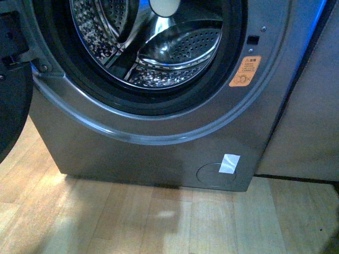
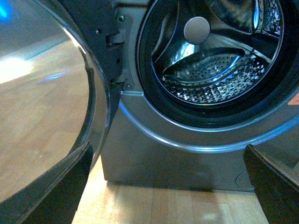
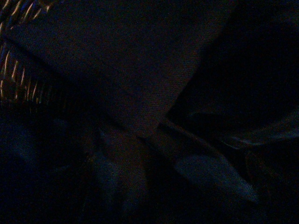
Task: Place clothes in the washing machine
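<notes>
The grey washing machine (image 1: 159, 153) fills the front view, its black-rimmed porthole open onto the shiny perforated drum (image 1: 175, 47). An orange warning sticker (image 1: 244, 71) sits right of the porthole. The machine also shows in the left wrist view (image 2: 177, 163), with the drum (image 2: 210, 74) empty as far as it shows. My left gripper (image 2: 170, 186) is open and empty, its dark fingers (image 2: 51, 196) wide apart, in front of the machine's lower panel above the floor. The right wrist view is dark. The clothes and my right gripper show in no readable view.
The machine's round door (image 2: 46, 93) hangs open at the left, and its dark edge shows in the front view (image 1: 10, 95). A plain grey panel (image 1: 312, 106) stands right of the machine. A pale wooden floor (image 1: 132, 222) lies in front.
</notes>
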### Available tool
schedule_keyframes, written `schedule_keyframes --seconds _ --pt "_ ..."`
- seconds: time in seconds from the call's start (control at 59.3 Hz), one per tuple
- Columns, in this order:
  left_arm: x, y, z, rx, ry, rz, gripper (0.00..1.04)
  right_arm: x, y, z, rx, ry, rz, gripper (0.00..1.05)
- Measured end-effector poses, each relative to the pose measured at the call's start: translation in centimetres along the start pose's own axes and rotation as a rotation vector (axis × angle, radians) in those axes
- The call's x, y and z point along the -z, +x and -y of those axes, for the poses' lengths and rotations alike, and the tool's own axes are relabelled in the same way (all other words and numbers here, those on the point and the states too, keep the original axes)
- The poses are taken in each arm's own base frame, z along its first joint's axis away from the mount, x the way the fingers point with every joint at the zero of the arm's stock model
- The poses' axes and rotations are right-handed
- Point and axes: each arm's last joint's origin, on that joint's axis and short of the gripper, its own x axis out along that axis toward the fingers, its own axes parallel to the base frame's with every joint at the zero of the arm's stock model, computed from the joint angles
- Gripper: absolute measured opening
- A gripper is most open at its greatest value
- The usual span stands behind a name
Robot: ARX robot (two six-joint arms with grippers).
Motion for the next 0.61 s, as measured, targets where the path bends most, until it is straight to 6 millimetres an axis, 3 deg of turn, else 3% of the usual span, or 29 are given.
schedule_keyframes --seconds 0.303,0.607 --pt "0.0 0.0 0.0 0.0 0.0 0.0 0.98 2.6 2.9 -0.7 -0.024 0.024 -0.05 0.97" --pt "0.0 0.0 0.0 0.0 0.0 0.0 0.98 3.2 4.3 -0.7 -0.037 0.039 -0.049 0.97"
